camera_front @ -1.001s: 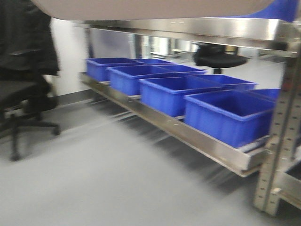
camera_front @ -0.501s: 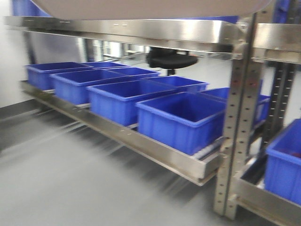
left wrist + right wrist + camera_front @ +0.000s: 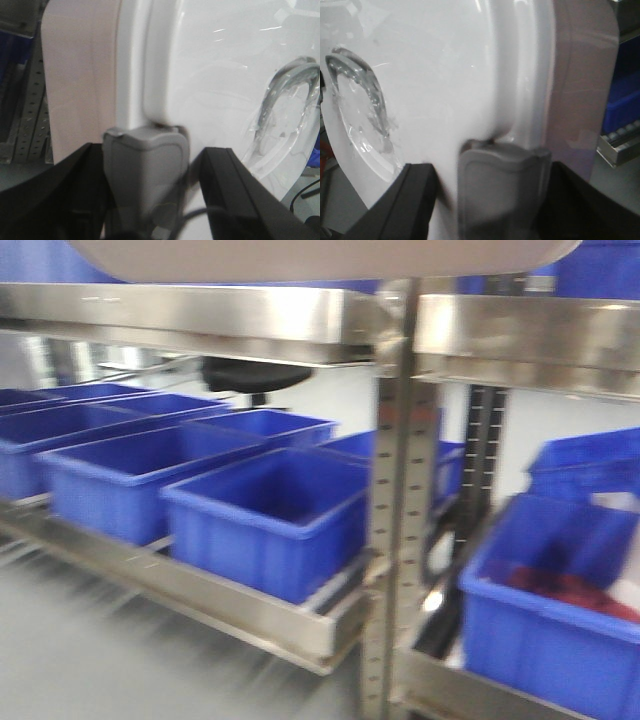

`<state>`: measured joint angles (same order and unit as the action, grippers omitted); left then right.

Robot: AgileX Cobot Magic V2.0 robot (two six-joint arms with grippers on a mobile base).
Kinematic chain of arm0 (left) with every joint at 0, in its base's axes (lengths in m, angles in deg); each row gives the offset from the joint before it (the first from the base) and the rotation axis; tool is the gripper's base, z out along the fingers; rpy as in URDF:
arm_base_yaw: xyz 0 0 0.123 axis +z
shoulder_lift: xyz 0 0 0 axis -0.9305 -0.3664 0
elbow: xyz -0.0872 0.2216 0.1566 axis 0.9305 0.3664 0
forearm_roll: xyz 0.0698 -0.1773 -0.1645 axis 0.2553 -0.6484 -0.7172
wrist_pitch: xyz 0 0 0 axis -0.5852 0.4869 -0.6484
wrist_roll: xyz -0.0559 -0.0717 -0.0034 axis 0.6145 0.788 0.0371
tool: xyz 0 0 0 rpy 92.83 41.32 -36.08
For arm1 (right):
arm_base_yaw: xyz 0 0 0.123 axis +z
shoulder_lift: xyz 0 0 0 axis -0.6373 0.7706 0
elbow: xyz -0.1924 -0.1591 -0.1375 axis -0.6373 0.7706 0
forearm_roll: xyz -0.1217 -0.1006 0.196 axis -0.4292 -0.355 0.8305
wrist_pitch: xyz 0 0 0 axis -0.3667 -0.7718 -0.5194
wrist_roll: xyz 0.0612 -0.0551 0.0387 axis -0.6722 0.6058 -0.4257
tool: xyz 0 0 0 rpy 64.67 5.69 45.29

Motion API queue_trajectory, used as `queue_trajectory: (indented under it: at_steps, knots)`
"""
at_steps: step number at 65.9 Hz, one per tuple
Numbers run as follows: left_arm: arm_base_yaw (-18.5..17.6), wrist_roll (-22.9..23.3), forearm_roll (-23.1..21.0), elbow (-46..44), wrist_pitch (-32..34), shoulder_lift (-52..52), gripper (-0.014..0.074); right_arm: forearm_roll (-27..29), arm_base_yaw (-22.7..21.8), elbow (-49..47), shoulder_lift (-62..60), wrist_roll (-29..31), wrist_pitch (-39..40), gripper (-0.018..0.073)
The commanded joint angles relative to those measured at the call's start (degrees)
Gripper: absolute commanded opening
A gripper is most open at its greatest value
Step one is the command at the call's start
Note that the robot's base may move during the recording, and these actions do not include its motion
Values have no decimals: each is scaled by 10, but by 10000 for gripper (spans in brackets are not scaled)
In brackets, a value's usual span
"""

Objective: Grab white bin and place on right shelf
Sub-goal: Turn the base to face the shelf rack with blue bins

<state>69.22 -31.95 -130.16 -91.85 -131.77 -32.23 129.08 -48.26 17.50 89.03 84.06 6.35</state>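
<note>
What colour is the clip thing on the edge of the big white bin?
Grey. The latch on the white bin shows best in the left wrist view.

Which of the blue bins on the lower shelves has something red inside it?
The blue bin right of the upright, at the frame's lower right corner; red contents lie inside, while the left row shows only blue interiors.

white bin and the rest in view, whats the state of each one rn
white bin: lid on, latches down, carried between both grippers
left gripper: around the bin's grey latch
right gripper: around the opposite latch
right shelf: nothing white on it yet
blue bins: open-topped, lined up on lower shelf
</note>
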Motion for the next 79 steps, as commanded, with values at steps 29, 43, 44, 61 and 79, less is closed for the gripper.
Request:
queue_trajectory:
  at_steps: [29,43,44,61,79]
  knots:
    - [-12,-9,-89,-21,-8,11,248,127,9,-23,-10,7,-60,464]
    - [-12,-9,-89,-21,-8,11,248,127,9,-23,-10,7,-60,464]
    - [-12,-9,-89,-21,-8,11,248,127,9,-23,-10,7,-60,464]
    - [-12,-9,-89,-21,-8,3,248,127,9,-23,-10,7,-60,464]
    - [-12,-9,-89,-21,-4,-6,248,127,9,-23,-10,7,-60,464]
